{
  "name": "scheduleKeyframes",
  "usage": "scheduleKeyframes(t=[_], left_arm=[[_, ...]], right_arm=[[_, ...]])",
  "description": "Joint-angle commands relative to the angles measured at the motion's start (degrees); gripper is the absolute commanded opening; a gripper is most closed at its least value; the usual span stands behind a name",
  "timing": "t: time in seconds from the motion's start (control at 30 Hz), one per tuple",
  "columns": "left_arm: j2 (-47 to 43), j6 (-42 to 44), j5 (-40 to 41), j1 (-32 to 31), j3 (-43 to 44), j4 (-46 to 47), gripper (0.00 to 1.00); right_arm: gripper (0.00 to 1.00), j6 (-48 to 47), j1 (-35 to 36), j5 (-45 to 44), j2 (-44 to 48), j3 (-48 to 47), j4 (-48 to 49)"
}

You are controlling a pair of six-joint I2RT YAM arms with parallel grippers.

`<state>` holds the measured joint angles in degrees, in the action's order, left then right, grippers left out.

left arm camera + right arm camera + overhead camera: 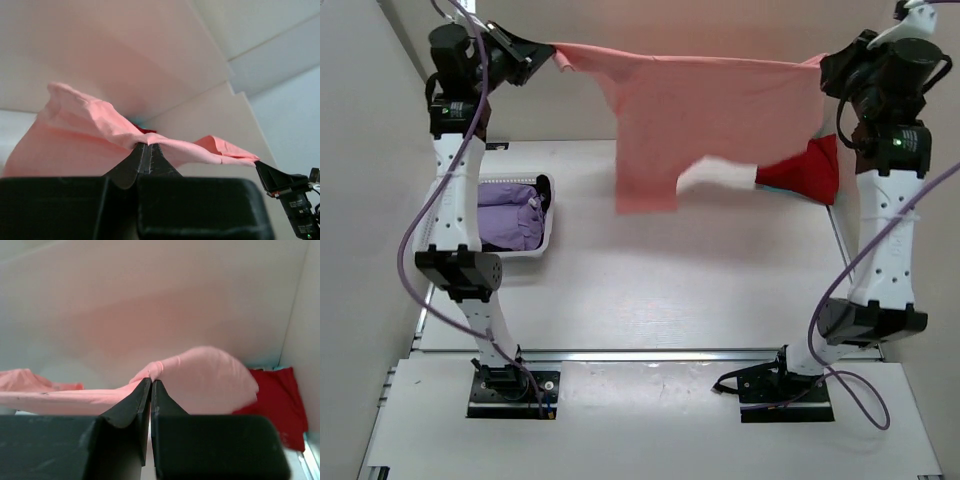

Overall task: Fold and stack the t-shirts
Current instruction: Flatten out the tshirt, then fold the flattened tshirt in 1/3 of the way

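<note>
The salmon-pink t-shirt (690, 110) is being held up in the air above the worktop (700, 290), its upper edge being stretched nearly level while the body is hanging down. One end of that edge is being pinched by the left pincer (148, 147), clenched on the cloth; the other end is being pinched by the right pincer (151, 382), likewise clenched. A red t-shirt (807, 172) is lying at the worktop's far right corner, partly covered by the hanging cloth. Lavender-purple t-shirts (508, 215) are being contained in a white basket (548, 230) at the worktop's left edge.
</note>
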<state>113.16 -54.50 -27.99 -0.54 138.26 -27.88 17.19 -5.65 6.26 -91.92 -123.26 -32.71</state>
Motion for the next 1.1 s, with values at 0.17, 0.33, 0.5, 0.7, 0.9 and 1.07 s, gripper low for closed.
scheduleKeyframes(t=[0.17,0.33,0.5,0.7,0.9,1.07], left_arm=[[-25.6,6.0,1.4,-3.7,-29.4,2.8,0.00],[-47.0,5.6,0.6,-5.6,-65.9,-0.9,0.00],[-62.0,4.0,-0.5,-3.7,-95.8,-5.2,0.00],[-67.0,4.3,-0.6,-7.3,-105.7,-10.2,0.00],[-69.8,1.7,-1.8,-7.9,-109.5,-10.4,0.00],[-66.2,1.7,-0.9,-7.0,-108.3,-10.6,0.00]], right_arm=[[0.00,0.3,-0.5,-5.2,16.7,27.3,9.4],[0.00,9.7,-1.6,-4.7,29.2,55.1,4.4],[0.00,18.0,-1.6,-5.7,40.8,75.4,-5.5],[0.00,24.1,-5.3,0.0,45.9,86.9,-15.8],[0.00,23.1,-6.9,1.1,47.2,91.3,-18.6],[0.00,19.5,-7.5,3.1,42.1,91.8,-16.0]])
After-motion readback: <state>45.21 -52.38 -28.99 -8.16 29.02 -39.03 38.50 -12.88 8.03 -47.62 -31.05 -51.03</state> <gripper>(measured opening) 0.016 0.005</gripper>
